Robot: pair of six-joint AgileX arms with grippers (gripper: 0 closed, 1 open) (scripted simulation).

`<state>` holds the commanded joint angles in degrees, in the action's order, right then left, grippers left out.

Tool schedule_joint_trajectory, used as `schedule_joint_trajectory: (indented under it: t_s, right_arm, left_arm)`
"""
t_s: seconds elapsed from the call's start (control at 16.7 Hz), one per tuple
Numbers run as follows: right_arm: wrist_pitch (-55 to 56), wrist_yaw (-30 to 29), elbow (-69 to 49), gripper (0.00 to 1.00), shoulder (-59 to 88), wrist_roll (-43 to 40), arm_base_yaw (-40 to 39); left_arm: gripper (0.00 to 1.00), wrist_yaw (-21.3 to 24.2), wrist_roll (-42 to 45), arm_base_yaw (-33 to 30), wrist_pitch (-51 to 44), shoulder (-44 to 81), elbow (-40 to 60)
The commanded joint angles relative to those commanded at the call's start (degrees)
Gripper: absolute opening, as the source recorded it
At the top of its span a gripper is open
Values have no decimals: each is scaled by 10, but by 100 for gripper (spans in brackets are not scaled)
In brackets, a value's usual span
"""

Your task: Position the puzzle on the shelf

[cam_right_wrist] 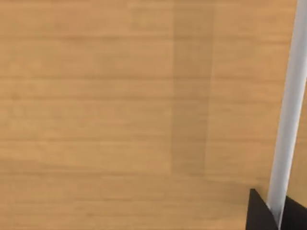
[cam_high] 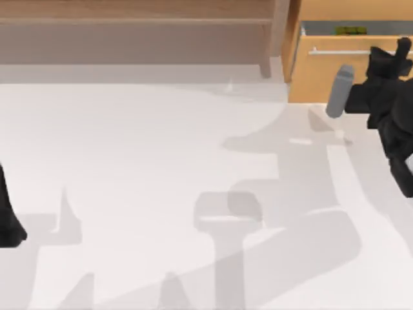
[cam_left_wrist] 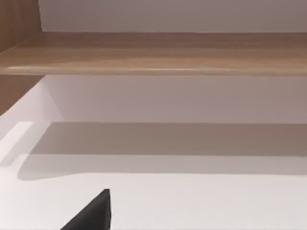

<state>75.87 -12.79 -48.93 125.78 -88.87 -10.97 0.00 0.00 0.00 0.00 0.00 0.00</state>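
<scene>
The puzzle (cam_high: 350,30) shows as a small green and yellow patch inside the grey interior of the pulled-out drawer at the back right. The drawer belongs to an orange-tan cabinet (cam_high: 322,77) with a silver bar handle (cam_high: 335,51). My right gripper (cam_high: 401,50) sits at the right end of that handle. In the right wrist view its black fingers (cam_right_wrist: 259,213) flank the bar (cam_right_wrist: 288,120) closely, shut on it. The long light-brown shelf (cam_high: 135,20) runs along the back left; its board (cam_left_wrist: 158,52) also faces the left wrist camera. My left gripper (cam_high: 10,219) is parked at the table's left edge.
The shelf's upright post (cam_high: 279,35) stands right beside the cabinet's left side. The white table (cam_high: 161,161) spreads wide between the two arms, crossed by arm shadows. A grey cylinder on the right arm (cam_high: 340,90) hangs in front of the drawer front.
</scene>
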Motion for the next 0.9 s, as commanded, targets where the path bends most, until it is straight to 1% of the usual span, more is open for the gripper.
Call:
schedule_joint_trajectory:
  t_s: [0.18, 0.54, 0.9]
  right_arm:
    - [28, -6, 44, 0, -20, -1, -6]
    - [37, -11, 54, 0, -25, -2, -8]
    - [100, -26, 172, 0, -61, -1, -27]
  left_arm:
    - [100, 0, 0, 0, 0, 0, 0]
    - [100, 0, 0, 0, 0, 0, 0]
    - [100, 0, 0, 0, 0, 0, 0]
